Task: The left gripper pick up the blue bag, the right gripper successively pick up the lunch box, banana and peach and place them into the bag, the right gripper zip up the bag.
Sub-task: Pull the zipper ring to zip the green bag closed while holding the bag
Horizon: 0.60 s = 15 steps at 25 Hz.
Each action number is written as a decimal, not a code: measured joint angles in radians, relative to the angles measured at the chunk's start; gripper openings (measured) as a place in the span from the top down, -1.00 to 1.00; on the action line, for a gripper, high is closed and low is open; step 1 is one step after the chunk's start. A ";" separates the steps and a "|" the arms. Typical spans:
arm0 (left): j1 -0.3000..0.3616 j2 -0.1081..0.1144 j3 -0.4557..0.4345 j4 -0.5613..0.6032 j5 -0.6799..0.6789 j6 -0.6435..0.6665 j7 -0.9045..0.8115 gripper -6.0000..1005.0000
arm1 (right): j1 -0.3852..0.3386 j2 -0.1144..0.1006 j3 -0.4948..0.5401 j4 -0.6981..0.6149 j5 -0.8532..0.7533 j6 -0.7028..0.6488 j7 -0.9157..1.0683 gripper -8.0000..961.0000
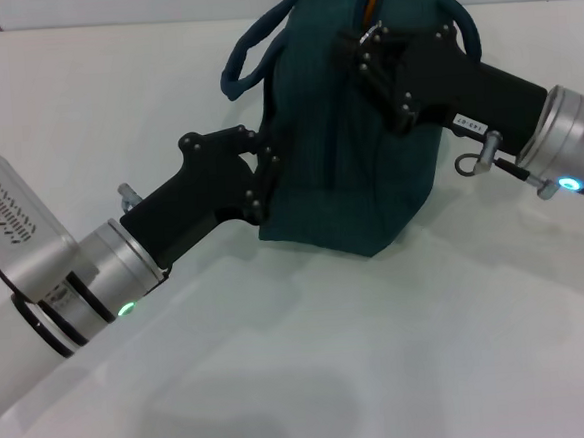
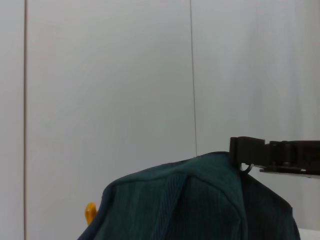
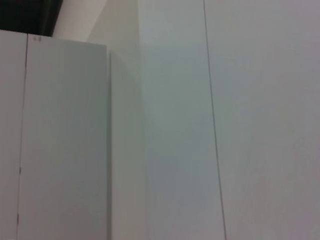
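The blue bag (image 1: 353,165) stands on the white table (image 1: 302,359), its rope handles (image 1: 245,52) up. My left gripper (image 1: 267,181) reaches in from the lower left and is closing on the fabric of the bag's left side. My right gripper (image 1: 368,48) comes in from the right and sits at the top of the bag, shut at the zip. In the left wrist view the right gripper (image 2: 241,152) pinches at the bag's top (image 2: 200,200), with the metal ring pull (image 2: 245,168) just under it. An orange bit of banana (image 2: 90,212) pokes out of the bag. The lunch box and peach are hidden.
Bare white table surface surrounds the bag in front and to the left. White wall panels (image 3: 160,125) fill the right wrist view and stand behind the bag in the left wrist view.
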 joint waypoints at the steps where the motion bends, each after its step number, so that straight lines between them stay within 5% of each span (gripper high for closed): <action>1: 0.001 0.000 0.000 0.000 0.000 0.000 0.008 0.75 | -0.001 0.000 -0.002 0.000 0.000 -0.003 0.005 0.91; 15: 0.048 0.001 -0.001 0.003 -0.043 0.008 0.237 0.88 | -0.005 0.000 -0.034 0.002 0.035 -0.011 0.173 0.91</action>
